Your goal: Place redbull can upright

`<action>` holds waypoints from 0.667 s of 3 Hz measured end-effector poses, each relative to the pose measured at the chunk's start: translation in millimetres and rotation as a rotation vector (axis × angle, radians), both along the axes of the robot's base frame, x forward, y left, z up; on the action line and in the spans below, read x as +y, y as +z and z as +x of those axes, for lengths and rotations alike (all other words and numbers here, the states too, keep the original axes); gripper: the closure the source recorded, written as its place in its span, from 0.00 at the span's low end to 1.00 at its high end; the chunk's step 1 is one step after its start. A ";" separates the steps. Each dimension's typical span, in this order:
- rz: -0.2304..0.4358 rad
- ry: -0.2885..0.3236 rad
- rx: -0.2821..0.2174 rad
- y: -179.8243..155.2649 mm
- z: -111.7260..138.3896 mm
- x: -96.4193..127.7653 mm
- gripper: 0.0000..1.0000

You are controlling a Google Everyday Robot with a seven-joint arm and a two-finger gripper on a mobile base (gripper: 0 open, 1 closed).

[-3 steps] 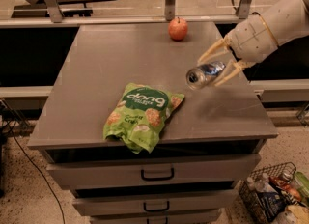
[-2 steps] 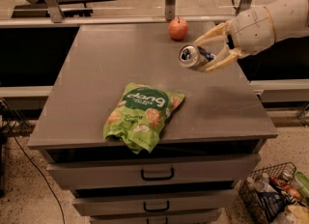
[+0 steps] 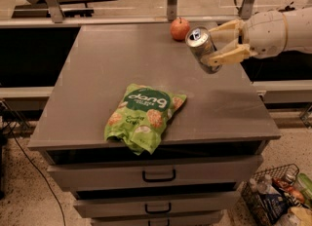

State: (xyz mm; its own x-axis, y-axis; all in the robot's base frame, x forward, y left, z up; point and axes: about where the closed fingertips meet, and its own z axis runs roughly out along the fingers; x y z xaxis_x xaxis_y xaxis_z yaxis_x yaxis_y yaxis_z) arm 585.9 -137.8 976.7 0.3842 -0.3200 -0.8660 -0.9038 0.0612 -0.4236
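Working from the near edge, the drawers [image 3: 158, 174] sit below the grey table [image 3: 97, 74], a wire basket [image 3: 273, 196] stands on the floor at the near right, and a green snack bag [image 3: 145, 118] lies flat on the near middle of the table top. Further back and to the right, the can [image 3: 201, 47] hangs in the air above the right rear part of the table, well apart from the bag and not touching the surface. The gripper [image 3: 210, 46] reaches in from the right edge and is closed round the can's body, one finger [image 3: 229, 56] on its near side and the other on its far side, with nothing else in the hold. The can's long axis is tilted, not yet upright: its lid end faces up, to the left and toward the camera, while its base end points down and to the right, toward the table. Judging from that, the coming move turns on this tilt: the wrist needs to swing the lid end up until the axis is vertical, then lower the base onto the bare grey patch beneath. Behind and just left of the can, an apple [image 3: 180, 28] rests near the far edge; it looks near enough that the can should come down a little in front of it
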 end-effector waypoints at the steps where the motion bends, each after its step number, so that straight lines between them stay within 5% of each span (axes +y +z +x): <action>1: 0.125 -0.058 0.114 -7.3 1.3 -10.6 1.00; 2: 0.238 -0.097 0.195 -17.5 5.8 -22.0 1.00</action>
State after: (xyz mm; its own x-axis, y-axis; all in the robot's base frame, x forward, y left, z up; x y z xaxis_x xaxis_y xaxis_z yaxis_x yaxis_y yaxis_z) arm 591.7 -159.8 959.2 0.1814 -0.1269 -0.9752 -0.9517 0.2270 -0.2066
